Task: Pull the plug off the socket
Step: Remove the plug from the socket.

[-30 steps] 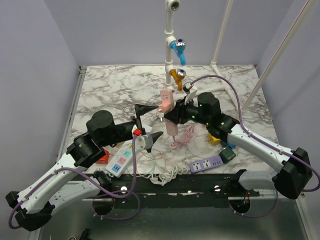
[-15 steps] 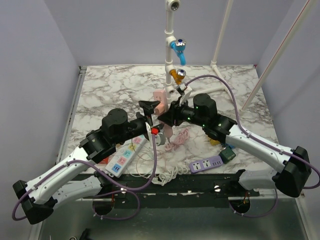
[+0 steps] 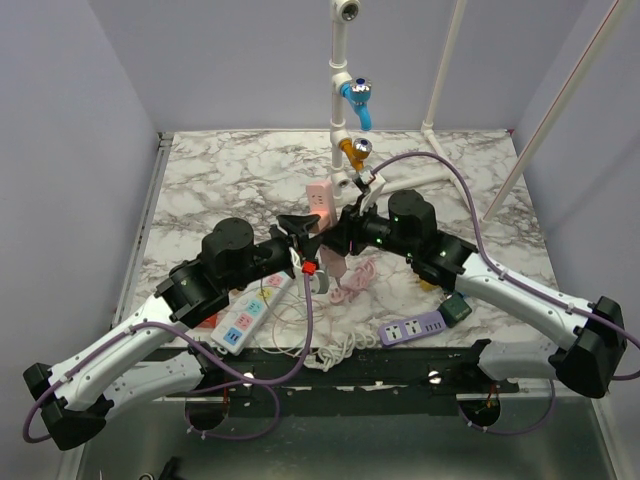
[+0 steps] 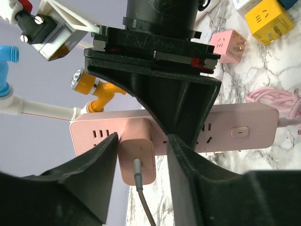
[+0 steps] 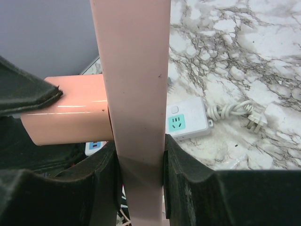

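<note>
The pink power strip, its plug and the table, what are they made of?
The pink power strip looks like smooth moulded plastic with a soft sheen and crisply cut slots. The plug seems to be the same pink plastic, glossier: a bright streak runs along it in the right wrist view. The table has grey marble veining, but it could be real stone or only a printed surface.
</note>
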